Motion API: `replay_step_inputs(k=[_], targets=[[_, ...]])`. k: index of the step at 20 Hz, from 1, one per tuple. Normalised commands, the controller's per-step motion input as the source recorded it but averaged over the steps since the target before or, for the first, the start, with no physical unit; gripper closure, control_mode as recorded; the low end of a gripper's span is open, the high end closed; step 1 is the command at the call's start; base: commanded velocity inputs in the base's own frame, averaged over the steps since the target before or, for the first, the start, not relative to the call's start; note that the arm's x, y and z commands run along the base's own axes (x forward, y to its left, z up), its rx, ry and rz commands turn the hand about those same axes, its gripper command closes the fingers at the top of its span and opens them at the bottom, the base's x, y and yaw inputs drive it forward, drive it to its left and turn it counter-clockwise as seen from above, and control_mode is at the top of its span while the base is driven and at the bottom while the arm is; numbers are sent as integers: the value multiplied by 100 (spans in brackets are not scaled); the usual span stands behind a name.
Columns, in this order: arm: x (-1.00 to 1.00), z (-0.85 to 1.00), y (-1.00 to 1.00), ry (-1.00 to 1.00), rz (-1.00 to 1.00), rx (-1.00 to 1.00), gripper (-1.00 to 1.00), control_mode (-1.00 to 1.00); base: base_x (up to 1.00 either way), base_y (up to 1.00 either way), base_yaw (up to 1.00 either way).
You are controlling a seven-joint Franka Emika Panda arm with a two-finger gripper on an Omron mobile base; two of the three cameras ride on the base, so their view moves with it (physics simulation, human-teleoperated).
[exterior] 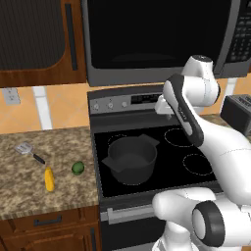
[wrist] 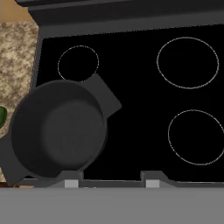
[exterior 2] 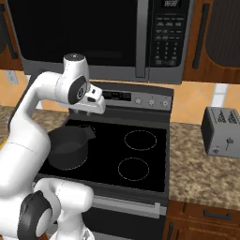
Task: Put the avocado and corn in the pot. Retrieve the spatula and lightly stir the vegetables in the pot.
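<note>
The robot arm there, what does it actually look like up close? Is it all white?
Mostly white. The arm is made of smooth, rounded glossy white segments with dark grey bands and round caps at the joints. The gripper is a boxy white hand with a dark patch. No loose cables are visible.

One pot [exterior: 131, 157] sits on the stove [exterior: 147, 105], which has four ringed burners, though one is mostly under the pot. On the counter [exterior: 29, 191] to the left lie one avocado [exterior: 78, 168], one corn [exterior: 49, 179] cob and one spatula [exterior: 29, 151]. One microwave [exterior: 157, 39] hangs above, and one toaster [exterior 2: 221, 131] stands on the right. The stove panel carries what look like six knobs, hard to count.
</note>
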Motion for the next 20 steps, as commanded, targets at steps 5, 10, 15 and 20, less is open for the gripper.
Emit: replay_step_inputs(k=[5, 10, 15, 20], targets=[[0, 0, 0, 0, 0, 0, -100, 100, 0, 0, 0], [0, 0, 0, 0, 0, 0, -100, 100, -76, 4, 1], [0, 0, 0, 0, 0, 0, -100, 100, -66, 25, 0], [0, 0, 0, 0, 0, 0, -100, 100, 0, 60, -3]])
